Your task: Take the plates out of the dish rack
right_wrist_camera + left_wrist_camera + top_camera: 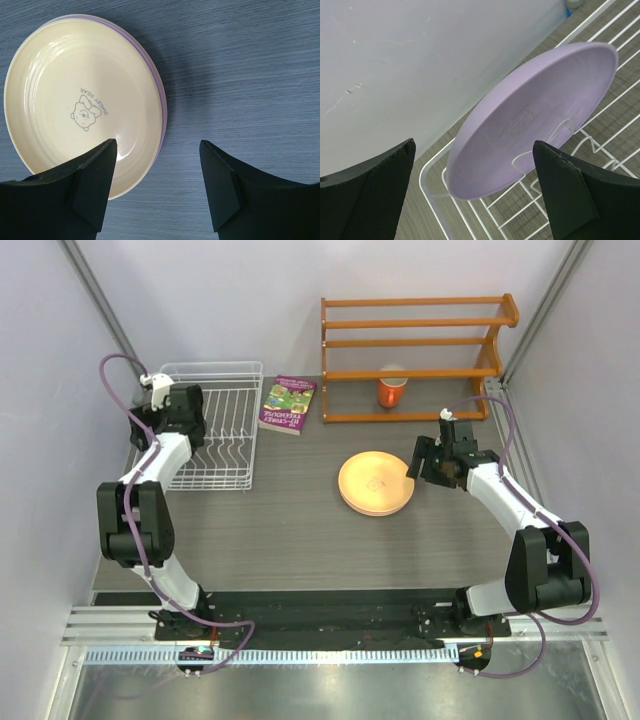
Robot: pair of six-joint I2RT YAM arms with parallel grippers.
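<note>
From above, the left gripper [172, 403] hung over the white dish rack [225, 430], its jaws hard to read from there. The right gripper [420, 465] sat just beside the stacked plates [375, 483] on the table [300, 530].

Only the left wrist view showed a lavender plate [535, 120] leaning in the rack's wires, between spread, empty fingers [570, 195].

Only the right wrist view showed the stack's yellow plate [80, 100] lying on a lavender-rimmed one; the claw there was spread, gripping nothing.
</note>
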